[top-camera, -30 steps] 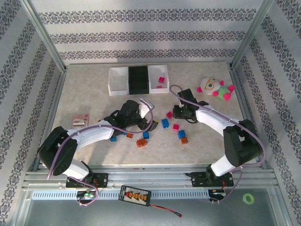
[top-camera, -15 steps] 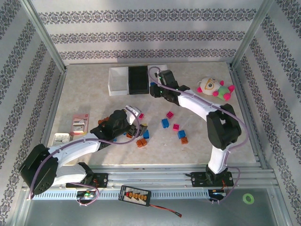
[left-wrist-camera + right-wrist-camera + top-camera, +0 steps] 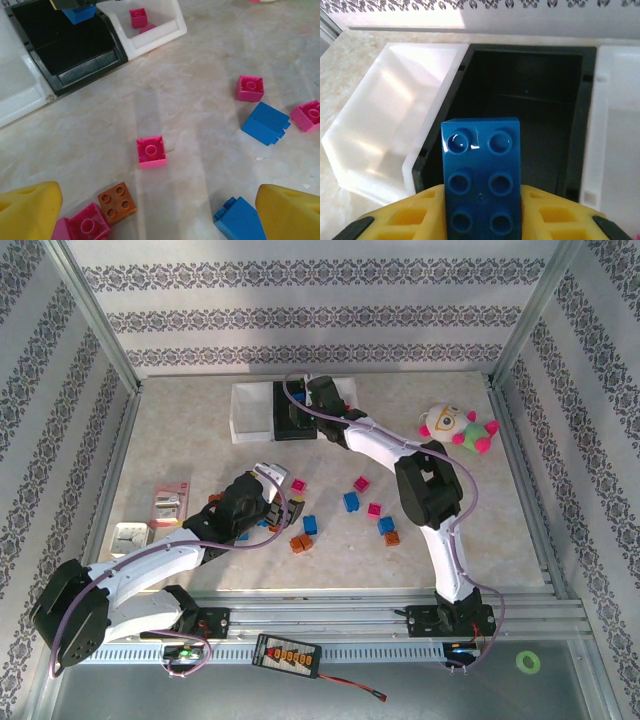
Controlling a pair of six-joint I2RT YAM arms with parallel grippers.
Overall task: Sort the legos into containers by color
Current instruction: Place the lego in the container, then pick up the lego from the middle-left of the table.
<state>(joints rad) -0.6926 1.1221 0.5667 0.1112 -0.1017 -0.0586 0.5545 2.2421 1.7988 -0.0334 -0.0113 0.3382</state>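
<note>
My right gripper [image 3: 481, 215] is shut on a blue lego [image 3: 481, 180], studs toward the camera, held over the black middle container [image 3: 530, 100]. White containers flank it on the left [image 3: 385, 125] and the right [image 3: 615, 125]. From above, the right gripper [image 3: 300, 405] is over the black container [image 3: 290, 425]. My left gripper [image 3: 160, 220] is open above loose legos: a pink one [image 3: 151, 151], an orange one [image 3: 117, 201] and a blue one [image 3: 240, 220]. Two pink legos [image 3: 137, 17] lie in the right white container. The left gripper [image 3: 275, 485] hovers by a pink lego [image 3: 297, 484].
More legos lie mid-table: a pink one [image 3: 361, 483], a blue one [image 3: 351, 502] and orange ones [image 3: 298, 543]. A plush toy [image 3: 450, 425] sits at the right. A red-and-white packet [image 3: 170, 498] lies at the left. The right arm stretches diagonally across the right white container.
The right arm swung from the lego pile to the back, first over the right white container, now over the black one with a blue lego. The left arm drew back toward the left.
</note>
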